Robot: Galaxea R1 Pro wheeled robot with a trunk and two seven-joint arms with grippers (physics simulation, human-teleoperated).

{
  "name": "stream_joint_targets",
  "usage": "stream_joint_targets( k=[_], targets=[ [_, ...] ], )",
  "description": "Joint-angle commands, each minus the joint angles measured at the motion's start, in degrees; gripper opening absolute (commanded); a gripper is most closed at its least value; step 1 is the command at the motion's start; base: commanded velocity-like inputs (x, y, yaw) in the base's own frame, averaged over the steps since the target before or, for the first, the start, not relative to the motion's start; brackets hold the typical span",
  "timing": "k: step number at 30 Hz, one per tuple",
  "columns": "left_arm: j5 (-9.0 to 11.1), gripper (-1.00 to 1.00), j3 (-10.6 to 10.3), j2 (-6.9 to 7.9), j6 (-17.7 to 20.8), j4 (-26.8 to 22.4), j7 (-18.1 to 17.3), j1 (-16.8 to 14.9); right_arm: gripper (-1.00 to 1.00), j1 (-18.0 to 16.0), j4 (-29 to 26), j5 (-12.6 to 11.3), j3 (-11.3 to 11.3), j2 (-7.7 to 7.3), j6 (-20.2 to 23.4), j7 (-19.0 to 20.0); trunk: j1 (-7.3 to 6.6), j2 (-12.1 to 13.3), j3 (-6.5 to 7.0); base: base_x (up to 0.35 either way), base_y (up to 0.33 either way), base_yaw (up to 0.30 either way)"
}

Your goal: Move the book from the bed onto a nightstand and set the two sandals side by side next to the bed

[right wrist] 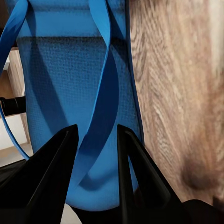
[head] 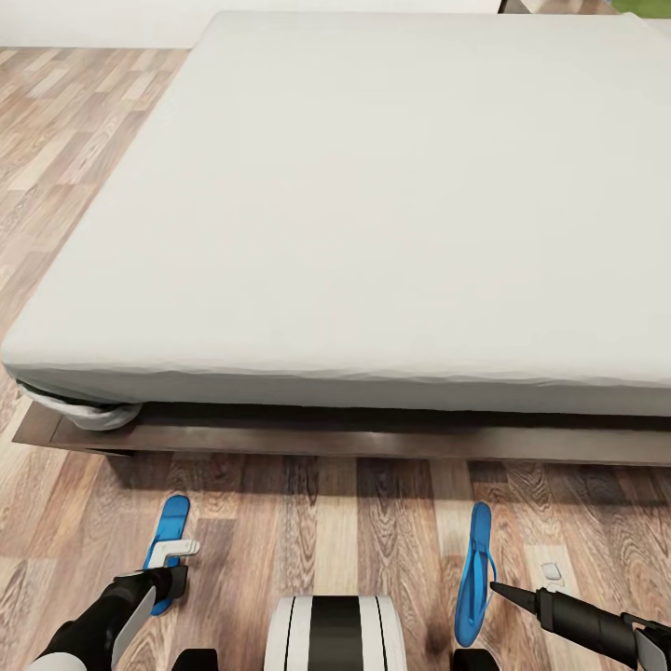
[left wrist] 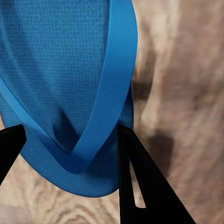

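Two blue sandals lie on the wood floor point(head: 326, 522) in front of the bed point(head: 373, 214), well apart from each other. I see the left sandal point(head: 169, 540) flat on the floor near the bed's left corner, and my left gripper point(head: 177, 556) sits right over it. From my head camera I cannot tell how wide that gripper is. My left wrist camera shows more: the sandal point(left wrist: 60, 70) is close up, with its bumpy blue sole and a smooth strap point(left wrist: 105, 102) shaped like a V. The two dark fingers point(left wrist: 140, 186) stand wide apart, one at each side of the sandal's rounded end, and I cannot tell if they touch it.

The right sandal point(head: 475, 578) is tipped up on its edge, so it looks very thin from above. My right gripper point(head: 508, 594) has its tip right at that sandal. In my right wrist camera I see this sandal point(right wrist: 70, 84) close up, with a strap point(right wrist: 102, 93) running between the two fingers point(right wrist: 51, 177). They look well apart, not closed on the strap.

The bed has a plain grey mattress and a dark wood frame point(head: 373, 438). A small pale thing point(head: 552, 571) lies on the floor just beside the right sandal.
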Motion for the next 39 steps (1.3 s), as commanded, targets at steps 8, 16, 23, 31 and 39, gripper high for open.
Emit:
stream_joint_targets(
  k=[8, 16, 23, 31, 39],
  targets=[
    [1.2, -1.00, -0.5, 0.08, 0.4, 0.0, 0.2, 0.0, -1.00, 0.0, 0.0, -0.1, 0.0, -0.01, 0.3, 0.2, 0.06, 0.0, -0.48, 0.000, 0.000, 0.000],
    [1.2, -1.00, -0.5, 0.08, 0.4, 0.0, 0.2, 0.0, -1.00, 0.0, 0.0, -0.1, 0.0, -0.01, 0.3, 0.2, 0.06, 0.0, -0.48, 0.000, 0.000, 0.000],
    [1.2, 1.00, -0.5, 0.08, 0.4, 0.1, 0.2, 0.0, -1.00, 0.0, 0.0, -0.1, 0.0, -0.01, 0.3, 0.2, 0.06, 0.0, -0.48, 0.000, 0.000, 0.000],
    [1.2, 1.00, -0.5, 0.08, 0.4, 0.0, 0.2, 0.0, -1.00, 0.0, 0.0, -0.1, 0.0, -0.01, 0.3, 0.2, 0.06, 0.0, -0.48, 0.000, 0.000, 0.000],
    [1.2, 1.00, -0.5, 0.08, 0.4, 0.0, 0.2, 0.0, -1.00, 0.0, 0.0, -0.1, 0.0, -0.01, 0.3, 0.2, 0.06, 0.0, -0.48, 0.000, 0.000, 0.000]
  ],
)
